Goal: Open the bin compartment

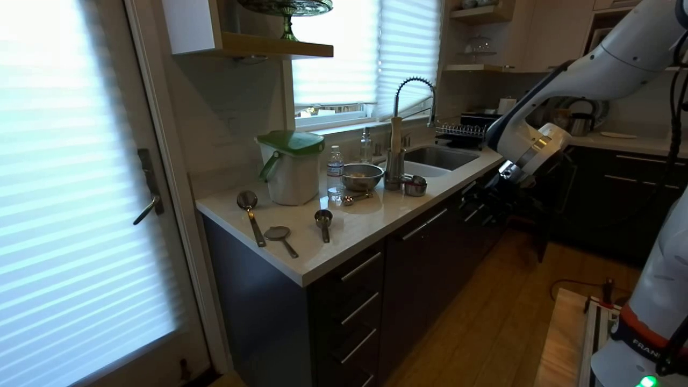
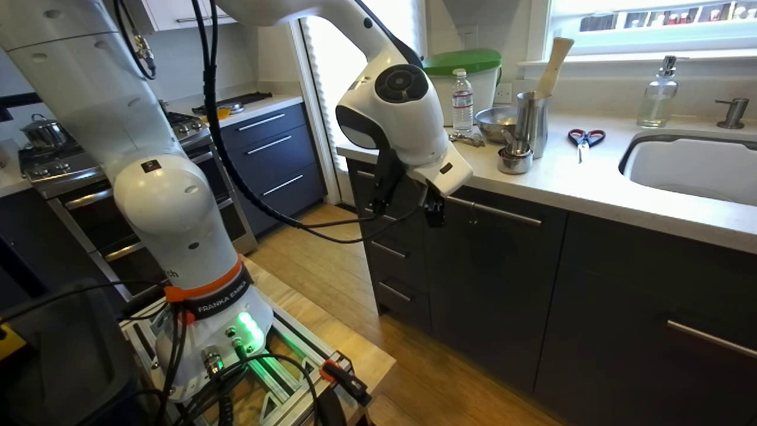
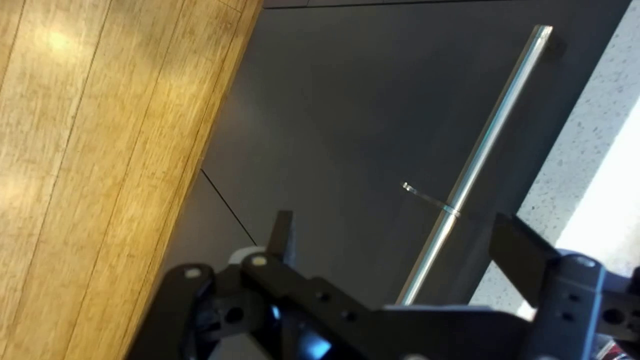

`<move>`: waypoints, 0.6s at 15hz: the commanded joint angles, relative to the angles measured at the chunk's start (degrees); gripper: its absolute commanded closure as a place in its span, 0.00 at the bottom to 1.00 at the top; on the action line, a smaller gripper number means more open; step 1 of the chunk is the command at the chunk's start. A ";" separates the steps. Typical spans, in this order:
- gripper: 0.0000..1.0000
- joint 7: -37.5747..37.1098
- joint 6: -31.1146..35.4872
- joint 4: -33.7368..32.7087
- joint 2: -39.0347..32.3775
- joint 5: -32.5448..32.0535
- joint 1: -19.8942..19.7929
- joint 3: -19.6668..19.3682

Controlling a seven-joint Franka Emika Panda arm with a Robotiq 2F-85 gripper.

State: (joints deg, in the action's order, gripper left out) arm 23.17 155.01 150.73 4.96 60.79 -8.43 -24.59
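The bin compartment seems to be the dark cabinet front [image 2: 497, 284] with a long metal bar handle [image 2: 502, 213]; it sits flush and closed. The front also shows in an exterior view [image 1: 406, 269] and fills much of the wrist view [image 3: 340, 110]. A thin clear loop, like a cable tie, hangs on the handle [image 3: 472, 175]. My gripper [image 3: 392, 220] is open and empty, fingers wide apart. In the wrist view the handle runs between the fingers, beyond them, with no contact visible. The gripper also shows in both exterior views [image 1: 484, 207] [image 2: 408, 213], in front of the cabinet.
The pale countertop [image 1: 301, 258] overhangs the cabinet front. It holds a green-lidded white pail [image 1: 293, 166], a water bottle [image 2: 462, 103], a metal bowl [image 1: 363, 177], measuring cups [image 2: 514, 160] and scissors [image 2: 585, 139]. Drawers [image 1: 349, 322] adjoin the cabinet.
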 commanded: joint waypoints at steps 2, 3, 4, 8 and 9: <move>0.00 4.44 0.19 -7.12 -7.19 13.74 0.42 -0.57; 0.00 5.68 0.65 -8.52 -8.67 16.79 0.31 -0.29; 0.00 6.75 1.11 -10.04 -10.61 19.64 0.20 -0.01; 0.00 10.70 0.55 -15.17 -17.38 28.91 -0.73 0.23; 0.00 11.62 0.34 -16.31 -18.95 30.95 -0.98 0.24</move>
State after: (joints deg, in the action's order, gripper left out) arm 31.41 155.23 138.64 -7.94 85.36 -8.60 -24.57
